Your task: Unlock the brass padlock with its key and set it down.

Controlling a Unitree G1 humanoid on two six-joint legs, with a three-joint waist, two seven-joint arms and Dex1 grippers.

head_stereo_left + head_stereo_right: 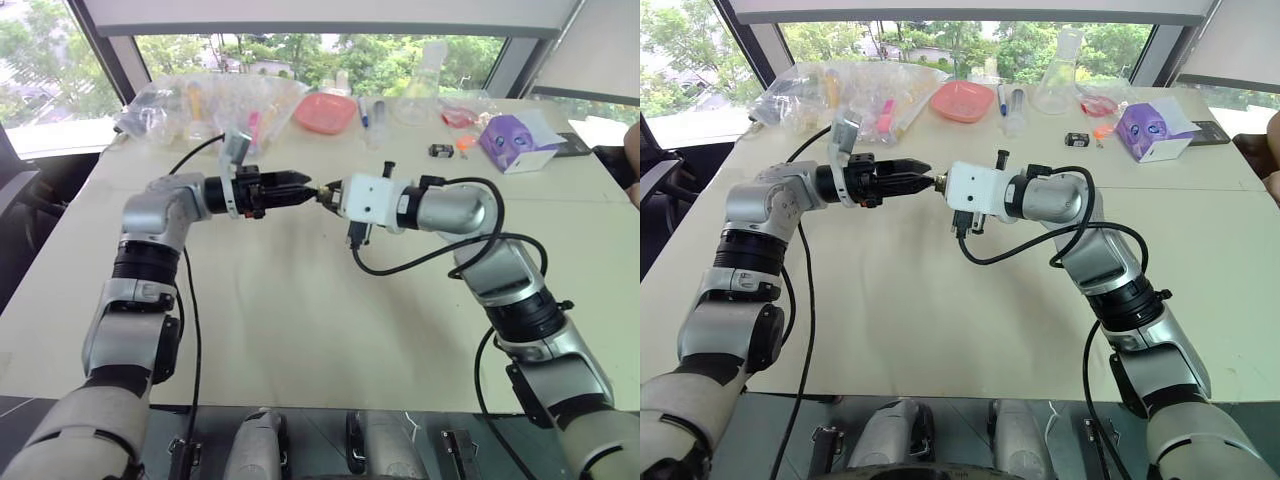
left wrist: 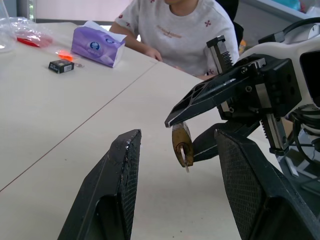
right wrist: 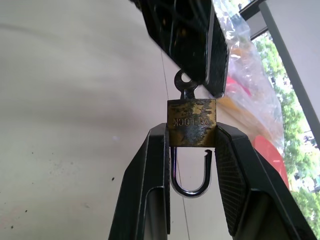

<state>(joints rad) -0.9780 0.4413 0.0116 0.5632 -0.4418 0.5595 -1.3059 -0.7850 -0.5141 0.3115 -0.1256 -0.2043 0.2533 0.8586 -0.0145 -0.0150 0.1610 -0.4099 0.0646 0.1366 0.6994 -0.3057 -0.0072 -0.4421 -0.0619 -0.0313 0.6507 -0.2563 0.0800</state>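
Padlock (image 3: 191, 122) sits mid-air over the counter (image 1: 300, 320) centre, brass body pinched in the right tool (image 3: 192, 135). Key (image 3: 186, 84) is in the keyway, and one shackle (image 3: 190, 172) leg looks free of the body, so I read it as unlocked. Left tool (image 2: 175, 165) has its fingers parted on either side of the key and grips nothing.

To finish well: back the left tool straight off without catching the key, then lower the right one gently so the lock lands flat rather than dropping.

Counter is pale and matte. Clutter at 12 o'clock: plastic bags (image 1: 210, 100), pink dish (image 1: 325, 112), flask (image 1: 420, 90). Purple tissue box (image 1: 515, 142) at 2 o'clock. Windows and trees behind; person (image 2: 175, 30) seated at the counter's right edge.
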